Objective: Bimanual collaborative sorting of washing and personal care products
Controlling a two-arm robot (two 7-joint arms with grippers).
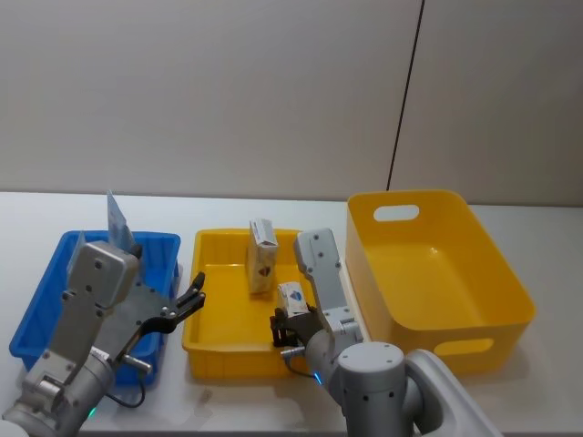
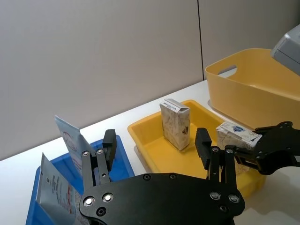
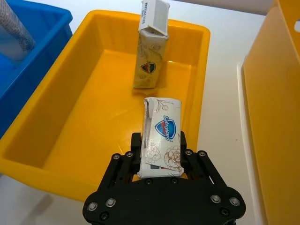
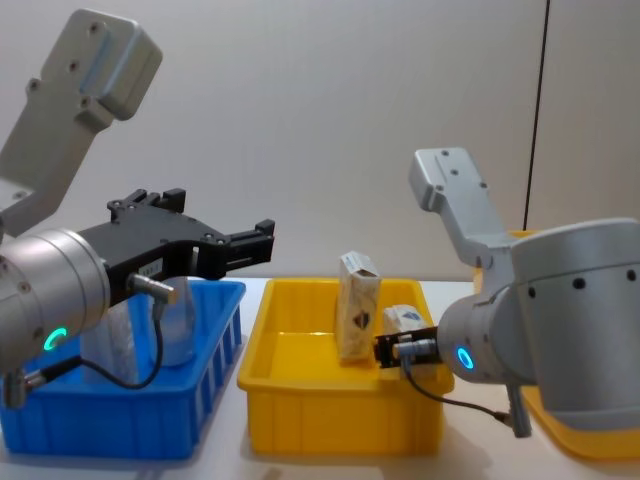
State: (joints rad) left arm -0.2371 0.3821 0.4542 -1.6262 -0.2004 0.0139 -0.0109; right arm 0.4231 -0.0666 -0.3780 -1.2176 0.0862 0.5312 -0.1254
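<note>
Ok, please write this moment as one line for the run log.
right tool: shut on carton, over yellow tray | left tool: open, raised near blue bin | second carton: upright in tray

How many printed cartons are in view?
2. The upright carton stands near the back of the shallow yellow tray; the held carton is clamped in the right gripper over that tray's right side. The blue bin, partly hidden, could hold more.

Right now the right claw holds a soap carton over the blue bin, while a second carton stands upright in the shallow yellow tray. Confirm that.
Not quite. The right claw holds the soap carton over the shallow yellow tray, not the blue bin; the right wrist view shows it. The second carton does stand upright in that tray.
</note>
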